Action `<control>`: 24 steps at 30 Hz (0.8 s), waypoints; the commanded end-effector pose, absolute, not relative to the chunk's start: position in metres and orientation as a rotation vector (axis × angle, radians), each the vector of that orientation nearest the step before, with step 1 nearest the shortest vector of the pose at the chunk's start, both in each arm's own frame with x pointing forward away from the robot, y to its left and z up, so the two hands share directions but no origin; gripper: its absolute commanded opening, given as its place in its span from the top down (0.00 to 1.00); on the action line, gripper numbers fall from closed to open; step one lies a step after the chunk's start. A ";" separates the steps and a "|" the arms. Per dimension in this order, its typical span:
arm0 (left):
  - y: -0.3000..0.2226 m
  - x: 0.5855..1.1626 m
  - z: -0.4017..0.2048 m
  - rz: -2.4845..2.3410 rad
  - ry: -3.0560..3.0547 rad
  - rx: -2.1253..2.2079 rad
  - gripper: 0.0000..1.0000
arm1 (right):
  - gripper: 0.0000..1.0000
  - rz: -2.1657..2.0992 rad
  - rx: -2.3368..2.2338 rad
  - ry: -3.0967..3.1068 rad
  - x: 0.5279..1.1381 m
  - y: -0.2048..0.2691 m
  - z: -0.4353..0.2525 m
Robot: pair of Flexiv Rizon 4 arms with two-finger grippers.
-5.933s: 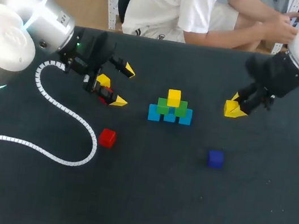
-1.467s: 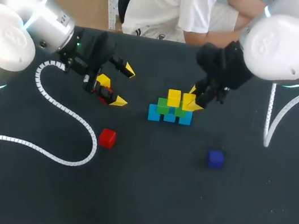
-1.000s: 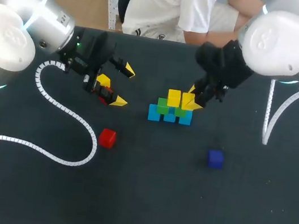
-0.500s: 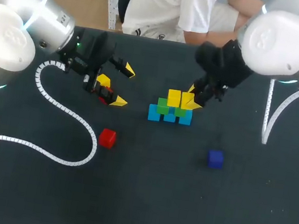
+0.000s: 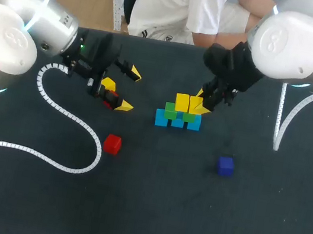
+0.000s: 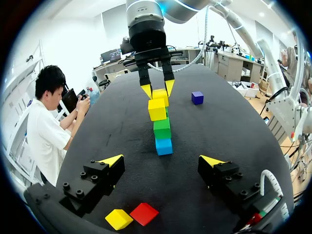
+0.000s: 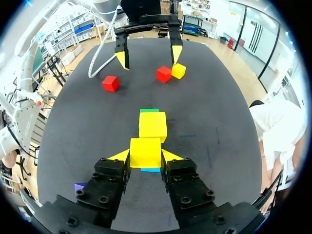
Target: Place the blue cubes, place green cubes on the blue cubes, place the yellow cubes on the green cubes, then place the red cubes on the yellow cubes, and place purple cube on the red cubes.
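At mid-table a row of blue cubes [image 5: 177, 121] carries two green cubes [image 5: 171, 113], and one yellow cube [image 5: 182, 102] sits on top. My right gripper [image 5: 200, 104] is shut on a second yellow cube [image 7: 145, 152], held level with the first, close beside it and over the right green cube [image 5: 190, 117]. My left gripper [image 5: 127, 90] hangs open to the left of the stack, its fingers wide apart. A loose yellow cube [image 5: 108, 84] and a red cube [image 5: 109, 102] lie below it. Another red cube [image 5: 112, 143] and the purple cube [image 5: 225, 165] lie nearer the front.
The left arm's white cable [image 5: 71, 121] curls across the dark table left of the front red cube. In the left wrist view the stack [image 6: 162, 127] stands straight ahead of the open fingers, with the right gripper [image 6: 157, 89] above it.
The right arm has carried its yellow cube from the table's right side to the stack, and in the last second only edged slightly left. The left arm has stayed still.
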State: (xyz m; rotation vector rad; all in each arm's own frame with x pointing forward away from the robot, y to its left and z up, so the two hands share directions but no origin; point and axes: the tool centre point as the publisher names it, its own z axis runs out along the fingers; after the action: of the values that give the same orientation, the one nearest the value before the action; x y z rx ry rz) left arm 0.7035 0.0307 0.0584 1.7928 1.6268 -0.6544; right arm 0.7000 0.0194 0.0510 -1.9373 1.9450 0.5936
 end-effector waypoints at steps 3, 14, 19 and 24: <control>0.030 0.705 0.058 -0.656 1.629 1.797 0.00 | 1.00 0.593 -1.937 1.945 0.702 0.020 0.052; 0.030 0.705 0.058 -0.656 1.629 1.797 0.00 | 1.00 0.596 -1.938 1.948 0.704 0.022 0.051; 0.030 0.705 0.058 -0.656 1.629 1.797 0.00 | 1.00 0.602 -1.937 1.950 0.705 0.023 0.050; 0.030 0.705 0.058 -0.656 1.629 1.797 0.00 | 1.00 0.604 -1.937 1.950 0.706 0.023 0.049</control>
State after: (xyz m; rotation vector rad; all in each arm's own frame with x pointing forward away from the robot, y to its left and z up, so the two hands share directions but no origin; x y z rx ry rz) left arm 0.7035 0.0307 0.0584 1.7927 1.6268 -0.6544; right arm 0.7034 0.0225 0.0499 -1.9358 1.9502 0.5982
